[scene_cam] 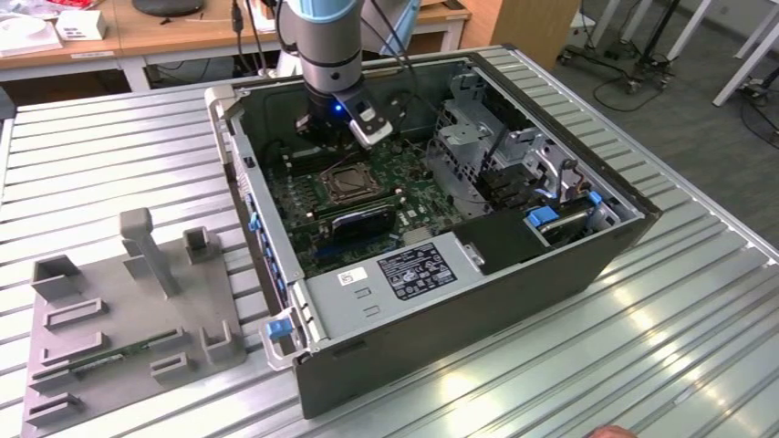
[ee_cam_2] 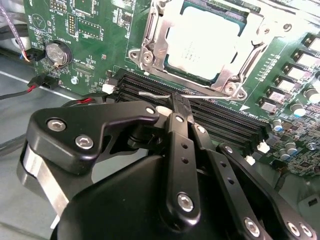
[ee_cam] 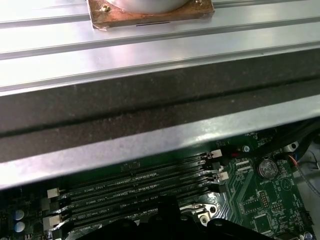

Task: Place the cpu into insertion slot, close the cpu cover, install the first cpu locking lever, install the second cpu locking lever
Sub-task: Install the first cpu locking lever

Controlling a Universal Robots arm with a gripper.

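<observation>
The cpu (ee_cam_2: pixel 202 45), a flat silver square, lies in the insertion slot (scene_cam: pixel 345 183) on the green motherboard (ee_cam_2: pixel 85 30). The cpu cover (ee_cam_2: pixel 152 47), a silvery frame plate, lies down flat around it. A thin silvery locking lever (ee_cam_2: pixel 149 93) runs along the socket's near edge, its end poking out beside my fingertips. My gripper (ee_cam_2: pixel 177 102) has its black fingers together right at that lever, over the memory slots (ee_cam_2: pixel 225 120). I cannot tell whether the lever is pinched. In the exterior view the gripper (scene_cam: pixel 346 141) hangs inside the open computer case (scene_cam: pixel 487 265), just behind the socket.
A coin battery (ee_cam_2: pixel 58 52) sits on the board, with red and black wires (ee_cam_2: pixel 35 82) near it. A metal drive cage (scene_cam: pixel 469 137) stands at the exterior view's right of the socket. A grey fixture (scene_cam: pixel 134 301) rests on the slatted metal table (scene_cam: pixel 681 347). The case wall (ee_cam: pixel 150 105) is close by.
</observation>
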